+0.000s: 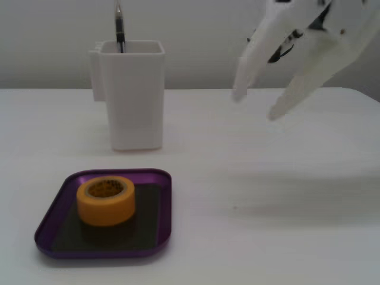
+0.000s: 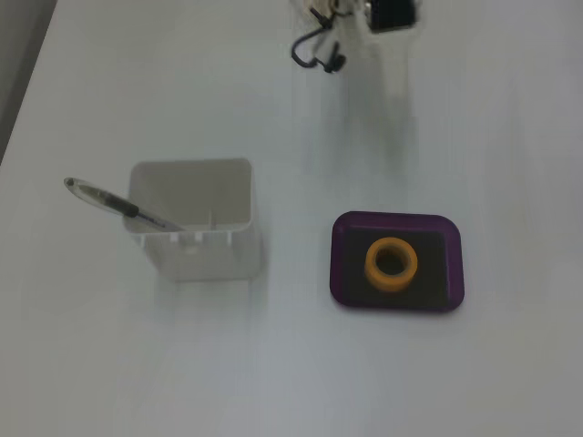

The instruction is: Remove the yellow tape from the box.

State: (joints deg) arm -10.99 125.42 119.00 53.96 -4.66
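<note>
The yellow tape (image 1: 107, 202) is a thick roll lying flat in the purple box (image 1: 46, 228), a shallow tray with a dark bottom, at the front left in a fixed view. Seen from above in the other fixed view, the tape (image 2: 372, 264) sits in the middle of the box (image 2: 340, 273). My white gripper (image 1: 258, 104) hangs in the air at the upper right, well away from the box. It is open and empty, with its fingertips pointing down and left. From above, dark arm parts, a cable (image 2: 314, 50) and the faint, blurred gripper show at the top.
A tall white square container (image 1: 132, 95) with a pen (image 1: 120, 27) in it stands behind the box. From above, the container (image 2: 196, 250) with its pen (image 2: 118, 205) is left of the box. The table is white.
</note>
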